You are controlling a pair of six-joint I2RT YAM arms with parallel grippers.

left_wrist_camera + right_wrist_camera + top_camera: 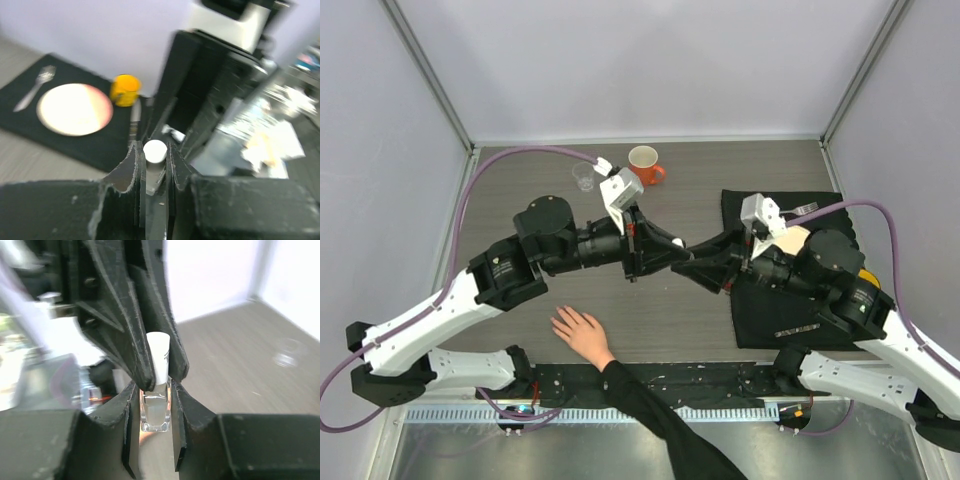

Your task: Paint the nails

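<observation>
While tiny nails (558, 318) are shown on a spread bare hand (582, 334), bottle (155, 412) is pinched by right tool (155, 386), cap (154, 150) by left tool (154, 156).

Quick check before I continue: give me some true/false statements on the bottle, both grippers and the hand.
The right gripper clamps the clear bottle by its body. True.
The left gripper clamps the white cap. True.
The hand rests on the black mat. False: it lies on the bare table, left of the mat.
The orange mug stands on the mat. False: it stands on bare table near the far edge.
</observation>
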